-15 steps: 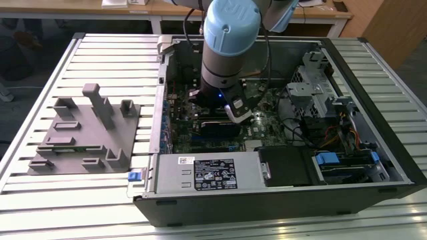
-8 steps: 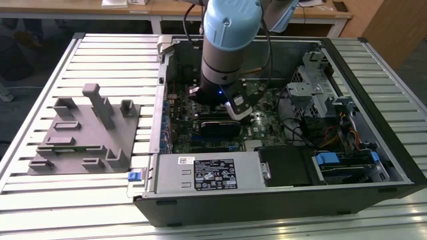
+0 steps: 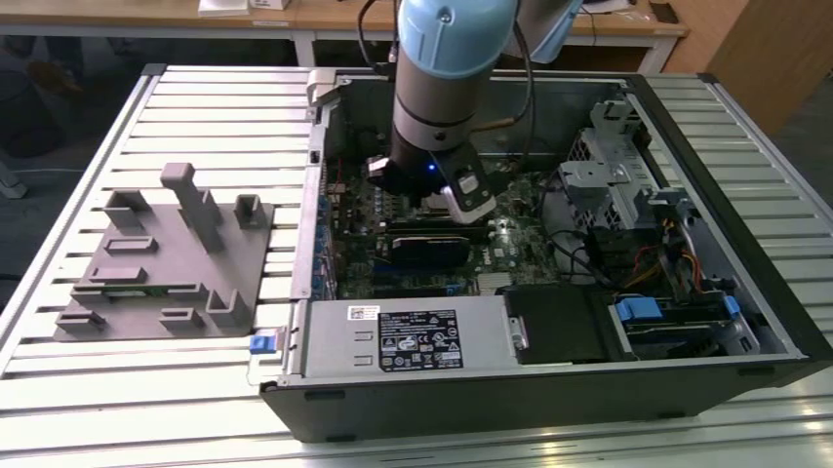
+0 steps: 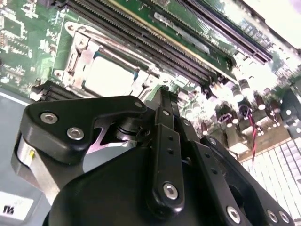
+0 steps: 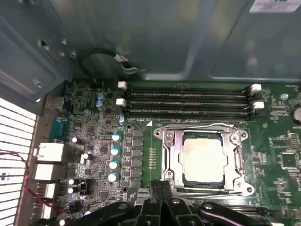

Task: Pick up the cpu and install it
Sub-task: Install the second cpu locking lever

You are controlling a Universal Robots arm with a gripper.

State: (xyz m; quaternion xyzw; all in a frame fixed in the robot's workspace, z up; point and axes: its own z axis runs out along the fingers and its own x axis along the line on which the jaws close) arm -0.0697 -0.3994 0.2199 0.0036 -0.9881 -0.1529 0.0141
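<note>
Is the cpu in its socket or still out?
In. The cpu lies flat inside the socket's metal frame on the motherboard.

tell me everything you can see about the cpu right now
The cpu is a small flat square chip with a pale silvery metal top, glaring under the light. It lies flat and level inside the metal-framed socket on the green motherboard, beside the black memory slots. In both wrist views the black gripper sits just off its edge, not touching it.
</note>
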